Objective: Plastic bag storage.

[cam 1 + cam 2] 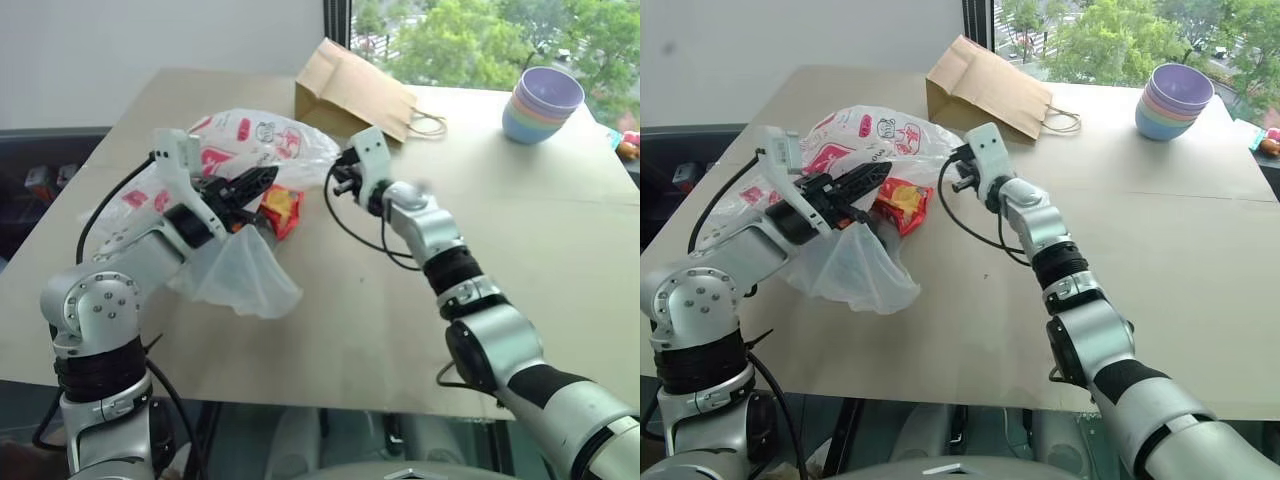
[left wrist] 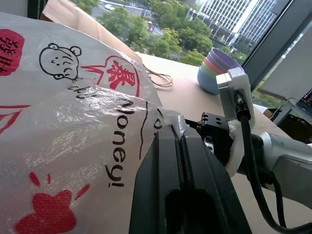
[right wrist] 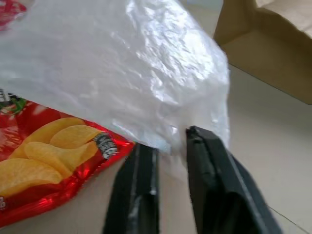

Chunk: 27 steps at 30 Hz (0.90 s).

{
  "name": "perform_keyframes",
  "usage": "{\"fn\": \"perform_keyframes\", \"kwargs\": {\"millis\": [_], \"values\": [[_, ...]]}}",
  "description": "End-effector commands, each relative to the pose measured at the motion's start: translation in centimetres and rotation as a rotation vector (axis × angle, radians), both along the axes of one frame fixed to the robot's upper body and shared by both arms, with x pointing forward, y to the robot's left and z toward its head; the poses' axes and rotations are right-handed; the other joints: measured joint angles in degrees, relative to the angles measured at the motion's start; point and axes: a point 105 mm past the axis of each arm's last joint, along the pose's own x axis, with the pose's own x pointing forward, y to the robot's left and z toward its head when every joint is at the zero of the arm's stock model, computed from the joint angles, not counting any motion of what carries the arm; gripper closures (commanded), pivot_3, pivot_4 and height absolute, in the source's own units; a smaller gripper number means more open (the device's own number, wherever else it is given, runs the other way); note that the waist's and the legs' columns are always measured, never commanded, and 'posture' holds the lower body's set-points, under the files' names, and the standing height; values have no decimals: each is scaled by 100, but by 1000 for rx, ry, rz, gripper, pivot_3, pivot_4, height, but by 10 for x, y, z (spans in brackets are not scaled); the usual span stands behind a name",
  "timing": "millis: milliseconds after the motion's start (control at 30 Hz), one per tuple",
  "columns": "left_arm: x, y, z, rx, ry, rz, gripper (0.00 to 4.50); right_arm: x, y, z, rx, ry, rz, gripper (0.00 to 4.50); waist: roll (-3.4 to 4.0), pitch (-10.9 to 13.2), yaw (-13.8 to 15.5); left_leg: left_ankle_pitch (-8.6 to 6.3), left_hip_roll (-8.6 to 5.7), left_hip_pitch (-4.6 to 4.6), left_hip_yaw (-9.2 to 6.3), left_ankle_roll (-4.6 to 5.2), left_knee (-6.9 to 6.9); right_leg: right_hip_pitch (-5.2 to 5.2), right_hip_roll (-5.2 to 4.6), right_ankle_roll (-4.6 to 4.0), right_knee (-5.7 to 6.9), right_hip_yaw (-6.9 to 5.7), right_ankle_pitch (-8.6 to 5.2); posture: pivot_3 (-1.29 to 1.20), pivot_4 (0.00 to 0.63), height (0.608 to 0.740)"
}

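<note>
left gripper [image 1: 262, 180]: nearest thing in the head views, at about 9 o'clock from the table's middle. its jaws are pressed together on a fold of the plastic bag, which the left wrist view shows pinched between the black fingers [image 2: 168, 161].
plastic bag [image 1: 245, 150]: large, thin, translucent white with red printing. it lies crumpled on the table [image 1: 400, 300] at about 10 o'clock, with one clear flap hanging from the left gripper toward 7 o'clock.
right gripper [image 3: 170, 146]: at the bag's 3 o'clock edge. its jaws stand a little apart with a wisp of film between them; whether they grip it i cannot tell.
snack packet [image 1: 281, 208]: glossy red, lying just beside the bag's mouth, partly under the film.
paper bag [image 1: 352, 88]: brown, lying flat at 12 o'clock, close behind the right gripper.
bowls [image 1: 541, 103]: pastel stack at 2 o'clock.
handling: the film looks very light, limp and slippery. it will likely billow, spring back and slide from a loose pinch.
where to hold: probably a bunched edge or doubled fold, not one flat layer.
</note>
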Motion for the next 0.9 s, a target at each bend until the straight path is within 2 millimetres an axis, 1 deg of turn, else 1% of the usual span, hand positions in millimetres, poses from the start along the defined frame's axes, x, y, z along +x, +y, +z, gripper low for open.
{"fn": "perform_keyframes", "kwargs": {"millis": [33, 100, 200, 300, 467, 533, 567, 633, 667, 700, 733, 800, 833, 867, 900], "values": [[-1, -9, 21, -20, -91, -64, 4500, 13, -31, 29, 47, -84, -121, 4328, 0, 0, -7, 0, 0, 1, 0, 0, -1, -2, 3, 0, 2, 1, 0, 0, 150, 740], [2, -12, 26, -33, -101, -87, 4500, 13, -44, 38, 58, -108, -151, 4328, 1, 1, 6, 1, -1, 0, 0, 0, -1, 0, 3, 0, 2, -2, 0, 0, 150, 740], [10, -28, 37, -42, -128, -157, 4500, 4, -72, 58, 58, -166, -204, 4328, 1, 1, 29, 1, -4, -2, 2, 0, -1, -1, 2, 0, 1, 1, 0, 0, 150, 740], [16, -46, 48, -58, -152, -237, 4500, -13, -99, 79, 57, -215, -266, 4328, 3, 2, 68, 1, -8, -9, -1, 0, -3, -4, 1, 1, 0, -2, 0, 0, 150, 740], [29, -66, 62, -74, -189, -328, 4500, -42, -130, 101, 45, -240, -362, 4328, 8, 4, 95, 2, -7, -25, 5, 0, -4, -29, 6, 1, 7, 9, 0, 0, 150, 740], [38, -69, 64, -66, -202, -341, 4500, -54, -143, 107, 23, -252, -417, 4328, 10, 5, 104, 2, -5, -28, 4, 0, -4, -31, 11, 1, 7, 4, 0, 0, 150, 740], [41, -70, 62, -54, -191, -353, 4500, -58, -148, 108, 3, -254, -442, 4328, 10, 5, 101, 2, -6, -28, 4, 1, -4, -32, 11, 1, 8, 4, 0, 0, 150, 740], [42, -69, 55, -27, -180, -377, 4500, -64, -153, 103, -42, -236, -467, 4328, 12, 4, 79, 2, -6, -27, 10, 1, -4, -32, 11, 1, 7, 10, -1, 0, 150, 740], [36, -68, 52, -30, -168, -415, 4500, -66, -156, 97, -67, -215, -477, 4328, 12, 4, 73, 2, -6, -25, 13, 1, -4, -32, 12, 1, 7, 13, -1, 0, 150, 740], [27, -67, 50, -40, -157, -453, 3963, -67, -157, 90, -87, -195, -483, 4500, 12, 4, 63, 2, -5, -25, 14, 1, -6, -33, 12, 1, 5, 14, -1, 0, 150, 740], [16, -66, 45, -54, -128, -493, 3701, -69, -157, 83, -96, -172, -480, 4500, 12, 4, 49, 2, -3, -25, 15, 1, -7, -33, 14, 1, 3, 15, -1, 0, 150, 740], [-12, -62, 31, -46, -74, -583, 2866, -73, -153, 76, -99, -145, -464, 4500, 12, 4, 2, 2, 1, -37, 16, 1, -8, -48, 14, 1, 6, 23, -1, 0, 150, 740], [-25, -59, 23, -41, -33, -617, 2349, -75, -151, 73, -99, -134, -456, 4500, 12, 4, -46, 2, 3, -48, 13, 1, -8, -62, 14, 1, 7, 29, -1, 0, 150, 740], [-38, -55, 13, -39, 14, -639, 2125, -76, -149, 70, -99, -124, -446, 4500, 13, 5, -66, 2, 3, -66, 11, 0, -6, -83, 14, 2, 12, 36, 0, 0, 150, 740], [-48, -52, 5, -39, 56, -647, 1560, -77, -147, 68, -96, -116, -438, 4500, 13, 5, -85, 3, 4, -67, 5, -1, -6, -88, 13, 2, 15, 43, 0, 0, 150, 740]]}}
